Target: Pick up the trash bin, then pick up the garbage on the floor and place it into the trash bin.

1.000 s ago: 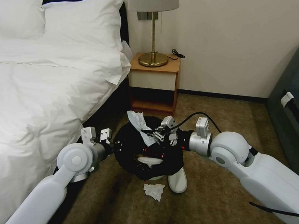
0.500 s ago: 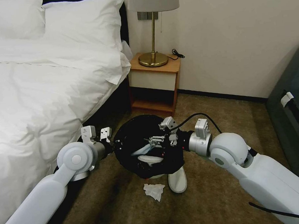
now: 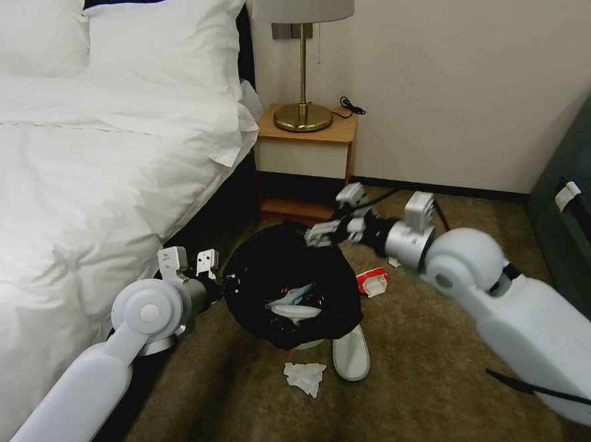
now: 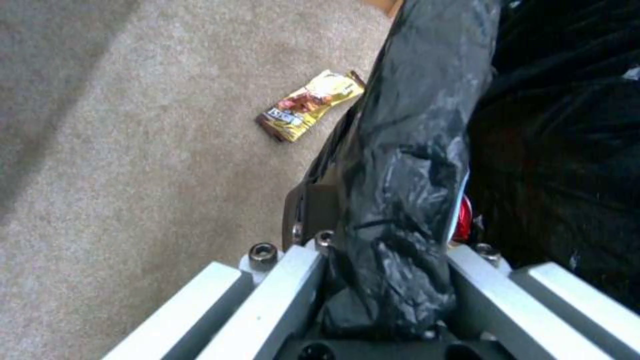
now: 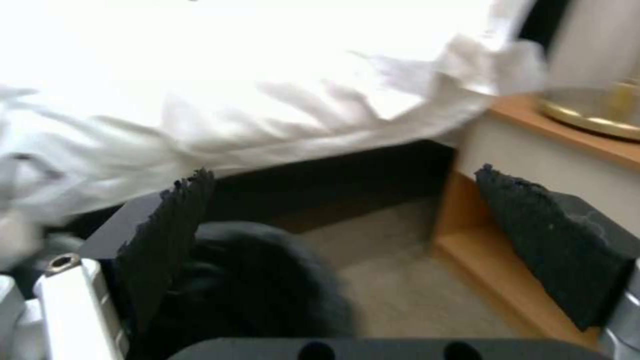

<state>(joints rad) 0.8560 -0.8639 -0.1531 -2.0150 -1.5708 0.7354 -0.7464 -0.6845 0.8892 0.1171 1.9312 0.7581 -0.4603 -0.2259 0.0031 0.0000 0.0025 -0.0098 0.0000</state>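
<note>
My left gripper (image 4: 390,260) clamps the trash bin (image 3: 287,285) rim beside the bed (image 3: 72,168). My right gripper (image 3: 323,232) hovers spread and empty above it; slipper (image 3: 351,354) and tissue (image 3: 304,377) lie on the carpet (image 3: 418,373).

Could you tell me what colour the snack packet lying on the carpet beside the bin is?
Gold-yellow with dark brown ends, the flat crinkly snack packet shows best in the left wrist view.
</note>
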